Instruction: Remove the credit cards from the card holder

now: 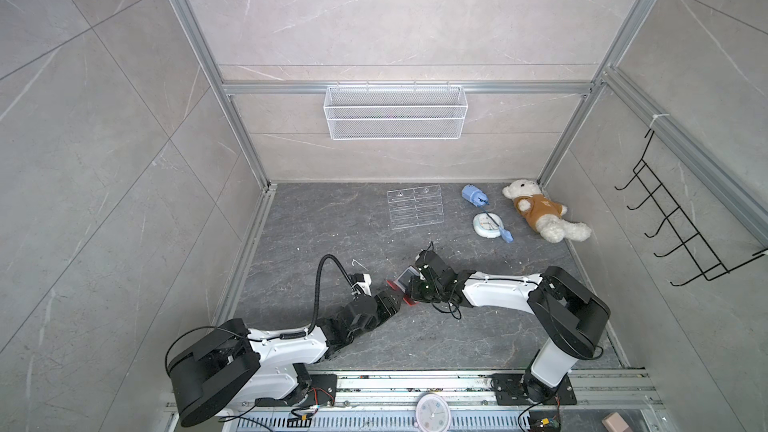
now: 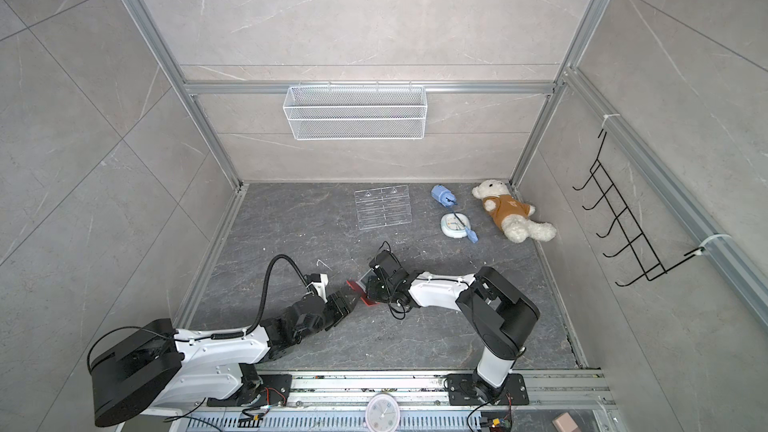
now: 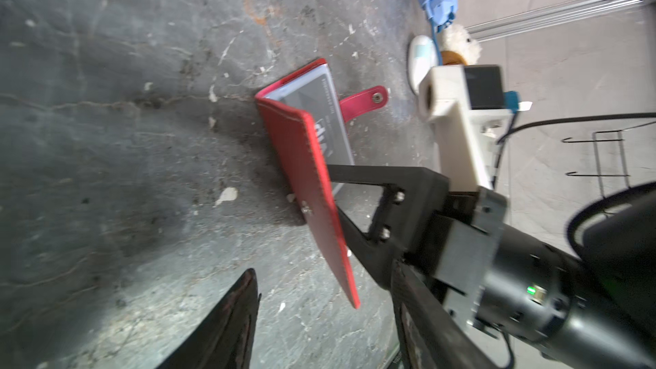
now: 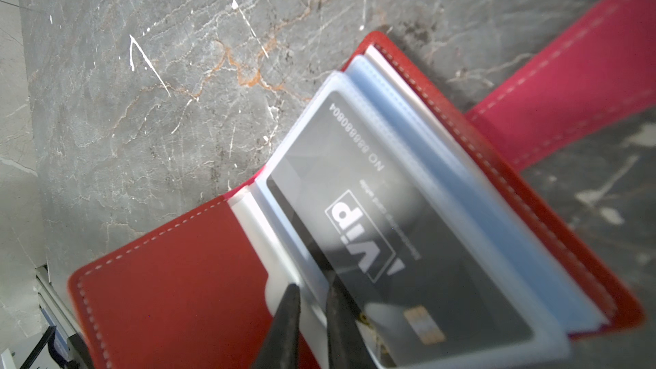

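The Vip card (image 4: 390, 243) sits inside a clear sleeve (image 4: 319, 111) of the card holder (image 4: 170, 278), which lies open on the desk (image 1: 332, 234) between the two arms, with one red cover (image 3: 305, 172) raised. The right pincer (image 4: 312, 283) is clamped on that sleeve's edge, fingers almost together. The left pincer (image 1: 397, 303) stands apart, gripping nothing, just beside the raised cover

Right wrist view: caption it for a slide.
Right hand straddles the clear sleeve holding the Vip card in the open card holder.
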Robot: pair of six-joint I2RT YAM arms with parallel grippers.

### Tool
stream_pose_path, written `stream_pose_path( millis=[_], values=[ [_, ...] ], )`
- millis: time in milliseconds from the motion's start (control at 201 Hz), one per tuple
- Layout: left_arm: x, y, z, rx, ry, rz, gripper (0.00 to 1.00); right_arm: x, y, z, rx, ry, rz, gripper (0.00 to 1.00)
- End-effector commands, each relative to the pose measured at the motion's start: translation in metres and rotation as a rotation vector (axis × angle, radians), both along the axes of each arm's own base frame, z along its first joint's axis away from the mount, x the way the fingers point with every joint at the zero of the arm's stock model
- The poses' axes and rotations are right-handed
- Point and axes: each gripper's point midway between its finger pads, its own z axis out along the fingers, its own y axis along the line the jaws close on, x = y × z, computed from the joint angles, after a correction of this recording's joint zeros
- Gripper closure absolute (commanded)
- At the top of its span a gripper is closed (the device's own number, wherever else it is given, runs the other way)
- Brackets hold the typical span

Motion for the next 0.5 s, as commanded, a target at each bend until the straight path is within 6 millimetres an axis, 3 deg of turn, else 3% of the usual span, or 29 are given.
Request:
stream_pose_path(
  millis=[0,264,493],
  values=[
    [0.009,-0.007,0.014,-0.049,-0.018,0.026,0.39,-0.008,-0.004,-0.003,-0.014,0.005,-0.008,0.81],
    [0.016,-0.008,0.0,-0.025,0.007,0.034,0.44,-0.013,0.0,0.002,-0.007,-0.006,-0.01,0.81],
    [0.015,-0.006,-0.02,0.03,0.044,0.025,0.78,-0.018,0.0,0.012,-0.008,-0.027,-0.009,0.81]
  ],
)
